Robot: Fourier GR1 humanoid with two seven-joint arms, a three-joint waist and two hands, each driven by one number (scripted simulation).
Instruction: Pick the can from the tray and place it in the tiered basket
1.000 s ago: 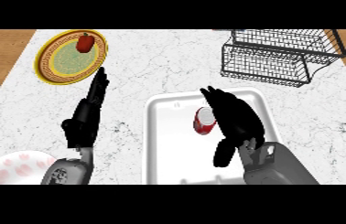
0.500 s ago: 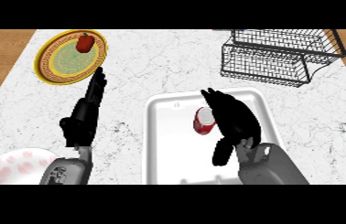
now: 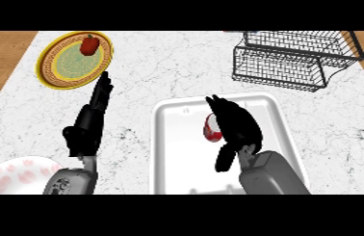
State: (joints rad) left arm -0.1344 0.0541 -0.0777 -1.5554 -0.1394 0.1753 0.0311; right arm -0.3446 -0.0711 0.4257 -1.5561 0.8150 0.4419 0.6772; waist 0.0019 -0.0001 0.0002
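A red and white can [image 3: 210, 128] lies in the white tray [image 3: 176, 148] at the lower middle of the head view. My right hand [image 3: 237, 126] is over the tray with its fingers curved along the can's right side, partly hiding it; the thumb hangs down toward the tray's front. The black wire tiered basket [image 3: 288, 59] stands at the far right of the counter, apart from the hand. My left hand [image 3: 91, 117] rests open on the marble left of the tray, fingers straight and pointing away from me.
A yellow-rimmed plate [image 3: 58, 75] with a red pepper [image 3: 89, 45] sits at the far left. A white bowl with pink spots [image 3: 21, 175] shows at the lower left corner. Wooden counter edge runs along the far left.
My right hand has shifted slightly left, further over the can. The left hand and the can have stayed where they were.
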